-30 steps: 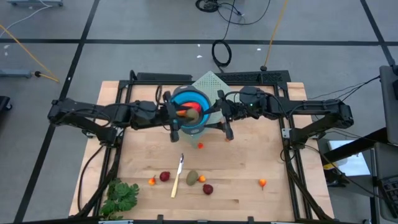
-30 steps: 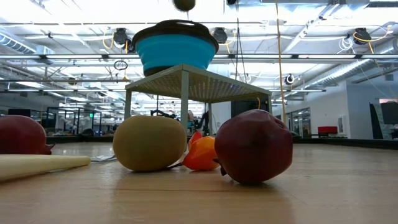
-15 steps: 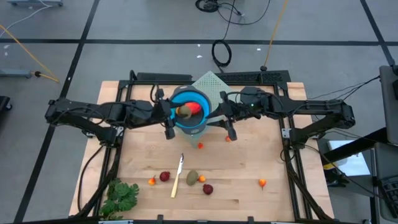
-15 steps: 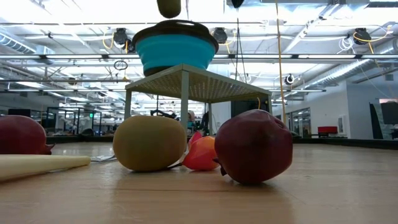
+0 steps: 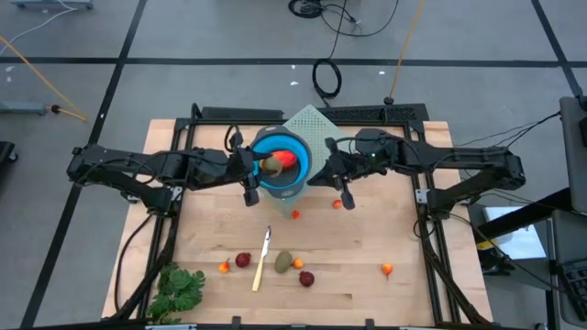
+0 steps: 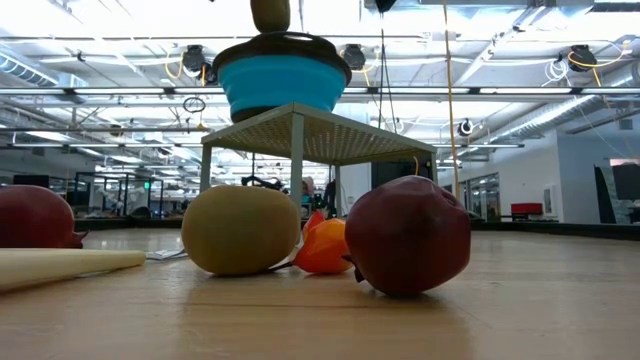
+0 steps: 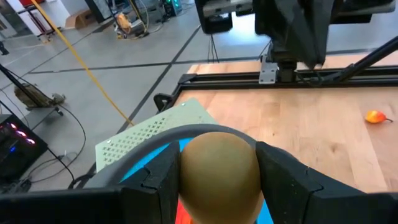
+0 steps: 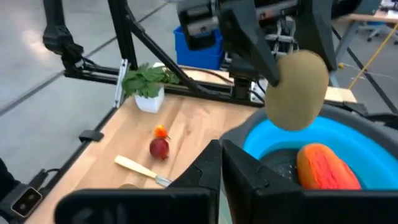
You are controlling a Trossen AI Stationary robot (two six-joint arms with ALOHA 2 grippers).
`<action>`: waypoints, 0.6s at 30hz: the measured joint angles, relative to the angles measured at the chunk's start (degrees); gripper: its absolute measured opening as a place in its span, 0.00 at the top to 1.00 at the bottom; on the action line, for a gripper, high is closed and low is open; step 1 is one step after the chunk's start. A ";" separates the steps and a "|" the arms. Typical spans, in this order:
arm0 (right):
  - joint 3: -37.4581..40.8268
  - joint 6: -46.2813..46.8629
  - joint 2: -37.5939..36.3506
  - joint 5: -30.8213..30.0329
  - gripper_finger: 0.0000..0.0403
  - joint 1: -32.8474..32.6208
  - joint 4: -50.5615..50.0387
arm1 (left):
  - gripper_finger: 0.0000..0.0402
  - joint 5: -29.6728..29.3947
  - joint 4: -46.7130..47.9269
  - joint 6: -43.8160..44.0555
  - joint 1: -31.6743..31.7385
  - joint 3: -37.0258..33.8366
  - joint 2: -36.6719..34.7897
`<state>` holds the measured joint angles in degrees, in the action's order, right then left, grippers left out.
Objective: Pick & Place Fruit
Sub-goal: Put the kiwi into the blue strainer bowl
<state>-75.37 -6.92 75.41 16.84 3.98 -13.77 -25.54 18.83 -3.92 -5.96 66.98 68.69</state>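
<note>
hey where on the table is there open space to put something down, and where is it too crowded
Open wood lies on the table's right part, around the lone small orange piece, and on its left between the left arm and the leafy bunch. It is crowded at the blue bowl, where the left gripper holds a brown-green fruit, and around the cream stick.

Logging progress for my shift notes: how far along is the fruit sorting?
Done: one orange-red oblong fruit lies in the blue bowl. In hand: the left gripper holds a brown-green oval fruit over the bowl; the right gripper waits beside it. Left: a brown-green oval, two dark red balls and small orange bits on the wooden table.
</note>
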 joint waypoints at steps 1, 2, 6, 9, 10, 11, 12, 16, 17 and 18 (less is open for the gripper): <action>0.00 0.00 -0.09 0.00 0.99 -0.04 0.21 | 0.56 0.03 0.14 0.00 0.12 0.00 -0.02; 0.04 -0.02 -0.33 0.00 0.99 -0.04 0.21 | 0.56 0.10 0.35 0.00 0.30 0.00 -0.02; 2.95 -0.06 -1.92 -0.03 1.00 -0.01 2.54 | 0.56 1.93 1.18 1.26 1.60 0.00 0.00; 7.22 0.22 -3.96 -0.09 1.00 -0.01 6.37 | 0.56 4.16 1.13 1.27 2.77 0.00 -0.01; 8.79 0.24 -4.90 -0.12 1.00 -0.01 8.00 | 0.56 4.96 1.04 1.27 3.22 0.00 0.28; 10.39 0.41 -5.83 -0.11 1.00 -0.01 9.08 | 0.56 5.65 0.92 1.27 3.56 0.00 0.61; 11.83 0.91 -6.83 -0.11 1.00 -0.01 10.78 | 0.56 6.52 1.02 1.31 3.99 0.00 0.74; 17.60 2.98 -11.29 -0.53 1.00 0.05 15.88 | 0.56 9.65 0.62 1.29 5.42 0.13 1.69; 18.98 3.19 -12.45 -1.34 1.00 0.04 16.99 | 0.56 10.26 0.90 1.29 5.70 0.12 1.86; 20.36 3.24 -13.69 -2.09 1.00 0.04 18.05 | 0.56 10.69 1.37 1.26 5.87 0.04 2.01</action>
<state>-55.01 -3.68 61.71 14.75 4.02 4.29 -14.85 20.20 -2.66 -0.09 67.02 70.70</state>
